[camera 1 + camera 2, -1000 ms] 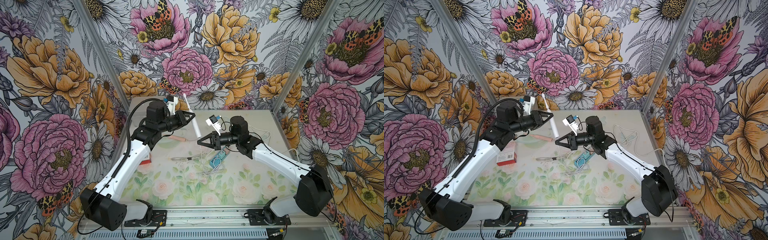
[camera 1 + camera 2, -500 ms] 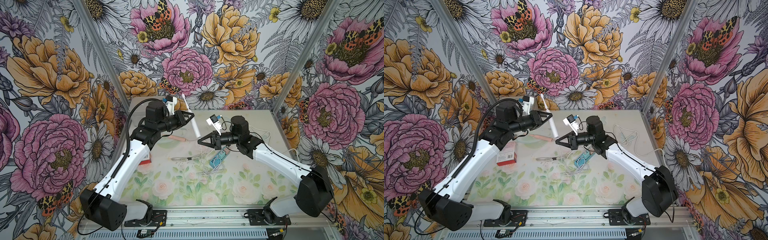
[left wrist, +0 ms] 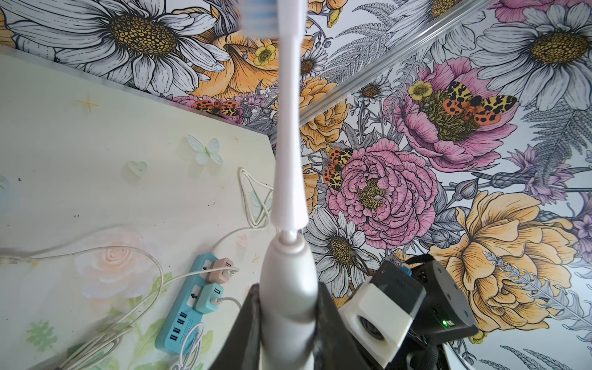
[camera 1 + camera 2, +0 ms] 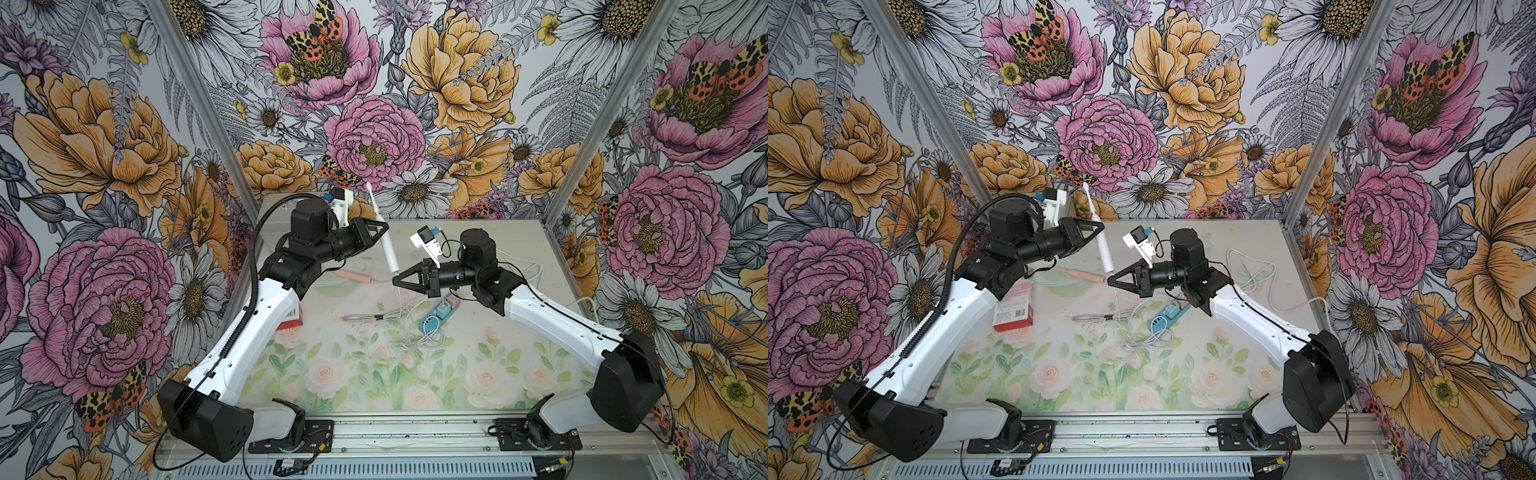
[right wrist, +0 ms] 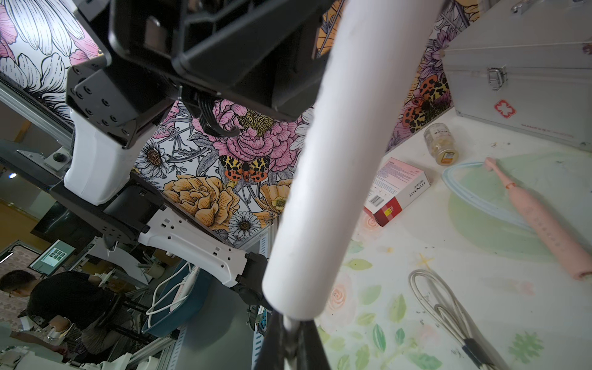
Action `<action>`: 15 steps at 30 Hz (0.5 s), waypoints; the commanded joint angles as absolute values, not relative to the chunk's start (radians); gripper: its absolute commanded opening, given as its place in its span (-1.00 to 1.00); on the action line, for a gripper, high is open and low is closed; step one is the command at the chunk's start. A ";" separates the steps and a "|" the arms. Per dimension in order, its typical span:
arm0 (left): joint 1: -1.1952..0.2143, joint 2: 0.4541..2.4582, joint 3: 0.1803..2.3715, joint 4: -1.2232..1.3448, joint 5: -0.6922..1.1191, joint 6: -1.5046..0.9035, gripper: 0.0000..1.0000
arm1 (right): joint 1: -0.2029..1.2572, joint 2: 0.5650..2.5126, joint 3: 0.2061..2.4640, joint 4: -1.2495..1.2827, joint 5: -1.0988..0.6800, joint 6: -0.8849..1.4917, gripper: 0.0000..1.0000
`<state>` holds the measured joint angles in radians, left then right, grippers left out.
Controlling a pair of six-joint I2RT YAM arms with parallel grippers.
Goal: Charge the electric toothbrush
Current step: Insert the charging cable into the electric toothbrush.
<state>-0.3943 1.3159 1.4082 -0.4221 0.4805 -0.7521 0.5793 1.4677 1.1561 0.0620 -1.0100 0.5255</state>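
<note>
The white electric toothbrush [image 4: 385, 239] [image 4: 1101, 243] hangs tilted above the table, brush head up toward the back wall. My left gripper [image 4: 384, 230] [image 4: 1100, 228] is shut on its handle [image 3: 288, 288], just below the neck. My right gripper [image 4: 395, 281] [image 4: 1109, 282] is shut on the small white plug [image 5: 290, 324] of a thin charging cable [image 4: 401, 309]. That plug meets the handle's bottom end [image 5: 298, 288]; how deep it sits is hidden. The cable drops to the table near a blue power strip [image 4: 436, 318] [image 3: 184, 315].
A pink toothbrush [image 4: 353, 276] [image 5: 541, 221] lies across a pale green lid. A red and white box [image 4: 1013, 309] sits left, a bundled grey cable [image 4: 365, 318] mid-table. A metal first-aid case [image 5: 519, 73] and a small jar [image 5: 440, 144] stand at the back left.
</note>
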 commanded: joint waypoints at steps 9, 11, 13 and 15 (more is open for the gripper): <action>-0.468 1.310 1.437 -0.535 0.421 -0.682 -1.00 | 0.583 1.499 1.235 0.107 -0.922 0.546 -1.00; -0.477 1.313 1.441 -0.536 0.419 -0.679 -1.00 | 0.583 1.509 1.242 0.109 -0.925 0.550 -1.00; -0.482 1.312 1.441 -0.535 0.415 -0.686 -1.00 | 0.583 1.505 1.240 0.110 -0.920 0.551 -1.00; -0.486 1.308 1.435 -0.535 0.403 -0.689 -1.00 | 0.584 1.507 1.244 0.122 -0.929 0.562 -1.00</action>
<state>-0.4427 1.3163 1.4269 -0.4591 0.3557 -0.6891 0.5861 1.5005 1.1820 0.0368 -0.9951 0.5423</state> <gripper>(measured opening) 0.242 0.075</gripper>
